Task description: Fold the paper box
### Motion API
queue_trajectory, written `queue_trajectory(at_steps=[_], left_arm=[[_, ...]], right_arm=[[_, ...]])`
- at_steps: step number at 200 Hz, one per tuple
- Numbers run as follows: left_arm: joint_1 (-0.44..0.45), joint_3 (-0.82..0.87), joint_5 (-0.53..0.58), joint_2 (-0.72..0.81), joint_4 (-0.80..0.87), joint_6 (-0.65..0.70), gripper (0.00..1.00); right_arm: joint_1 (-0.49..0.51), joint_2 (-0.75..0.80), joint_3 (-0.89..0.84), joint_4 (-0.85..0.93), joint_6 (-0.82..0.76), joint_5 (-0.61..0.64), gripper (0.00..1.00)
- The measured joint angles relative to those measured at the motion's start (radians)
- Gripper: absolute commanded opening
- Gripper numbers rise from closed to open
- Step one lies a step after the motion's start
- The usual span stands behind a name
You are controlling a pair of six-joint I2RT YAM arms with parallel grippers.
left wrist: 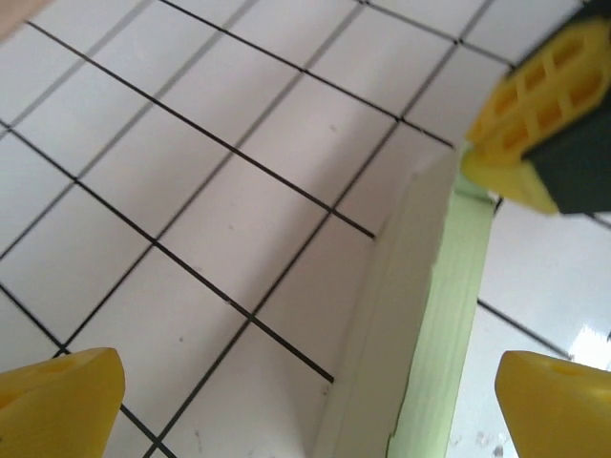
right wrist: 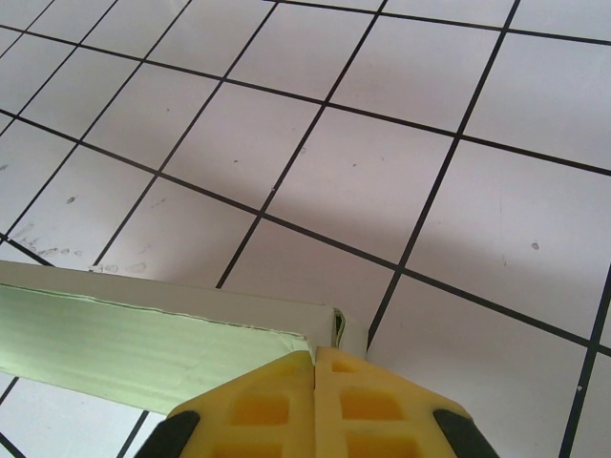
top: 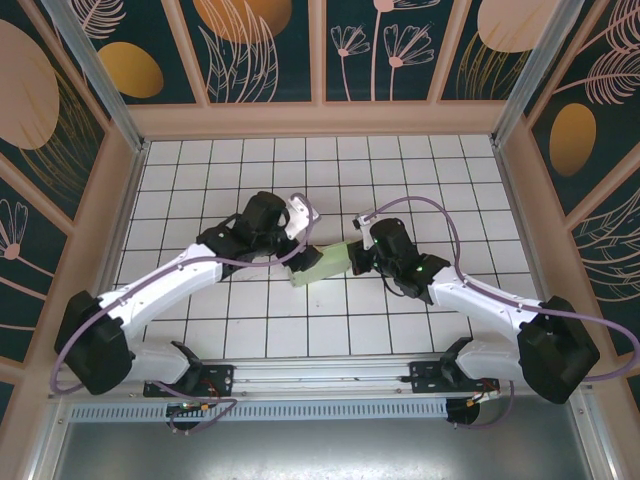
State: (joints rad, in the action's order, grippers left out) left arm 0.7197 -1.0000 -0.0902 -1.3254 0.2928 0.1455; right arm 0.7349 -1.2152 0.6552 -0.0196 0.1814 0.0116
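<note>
The paper box [top: 322, 266], pale mint-green card, is near the middle of the white tiled worktop [top: 250, 330], between our two hands. In the right wrist view we see one end of it as a long green strip with a white edge, running in from the left. Our right hand [right wrist: 315, 363] is clamped on that end, its yellow fingers [right wrist: 258, 410] pressed together with the card caught between them. Our left hand [left wrist: 307, 405] stands wide apart, one yellow fingertip [left wrist: 57, 401] on each side of the card, neither touching it. From the left wrist view the card rises on edge, white face beside green strip. We cannot tell whether its lower edge rests on the worktop.
</note>
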Motion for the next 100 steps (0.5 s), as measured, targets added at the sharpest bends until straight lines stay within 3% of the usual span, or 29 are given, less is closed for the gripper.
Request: queue_trajectory(at_steps=[17,55,100], left_arm=[[0.000,0.048,0.030,0.063,-0.035,-0.068,0.96],[0.000,0.152,0.068,0.191,-0.024,-0.200,0.77],[0.000,0.172,0.116,0.229,0.042,-0.370,0.59]], right_arm=[[0.000,0.000,0.000,0.000,0.000,0.000,0.00],[0.010,0.003,0.000,0.002,0.000,0.014,0.00],[0.023,0.003,0.013,0.031,0.001,0.049,0.00]])
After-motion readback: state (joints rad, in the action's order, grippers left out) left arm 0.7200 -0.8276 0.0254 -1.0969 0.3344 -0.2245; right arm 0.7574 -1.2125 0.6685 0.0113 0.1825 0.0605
